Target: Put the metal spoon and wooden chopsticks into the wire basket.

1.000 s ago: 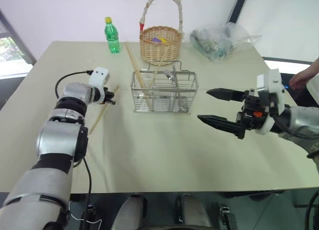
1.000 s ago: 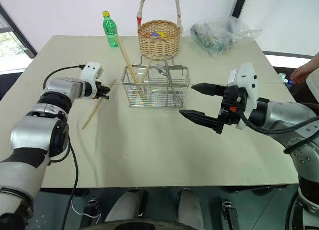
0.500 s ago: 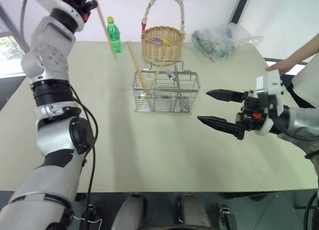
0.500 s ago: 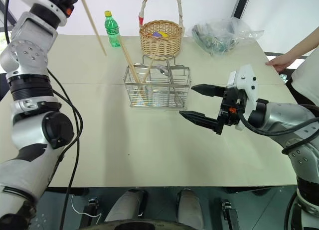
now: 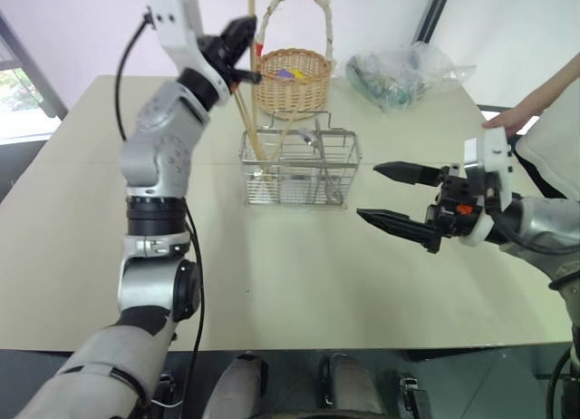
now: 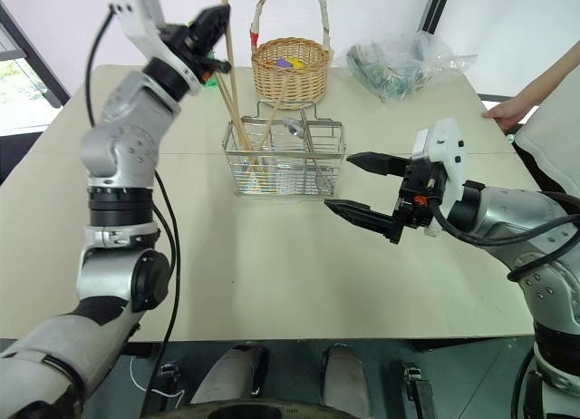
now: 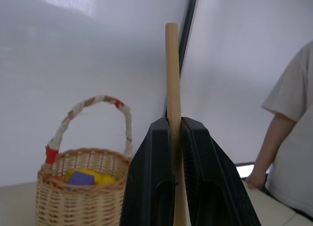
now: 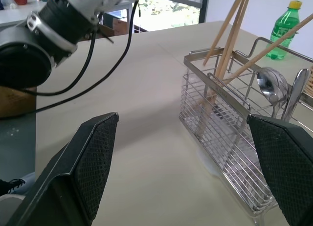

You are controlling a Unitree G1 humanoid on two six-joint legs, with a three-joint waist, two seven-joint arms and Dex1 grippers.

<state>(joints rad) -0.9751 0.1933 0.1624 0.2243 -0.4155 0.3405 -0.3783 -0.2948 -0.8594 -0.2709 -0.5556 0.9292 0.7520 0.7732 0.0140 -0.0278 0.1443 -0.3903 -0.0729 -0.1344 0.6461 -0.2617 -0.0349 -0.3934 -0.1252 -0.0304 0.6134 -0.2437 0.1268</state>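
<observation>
My left gripper (image 7: 177, 138) is closed on one wooden chopstick (image 7: 172, 79), upright above the wire basket (image 5: 299, 170) (other chopsticks (image 8: 226, 35) and the metal spoon (image 8: 272, 85) stand inside it). My right gripper (image 5: 391, 195) is wide open, empty, beside the basket.

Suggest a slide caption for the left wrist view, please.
Left gripper shut on an upright chopstick, wicker basket behind.

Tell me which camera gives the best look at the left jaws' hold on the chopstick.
The left wrist view: the chopstick stands upright, pinched between the two black fingers of the left gripper. Both eye views show the same grip from farther off, raised above the wire basket. The right wrist view shows chopsticks already in the basket.
</observation>
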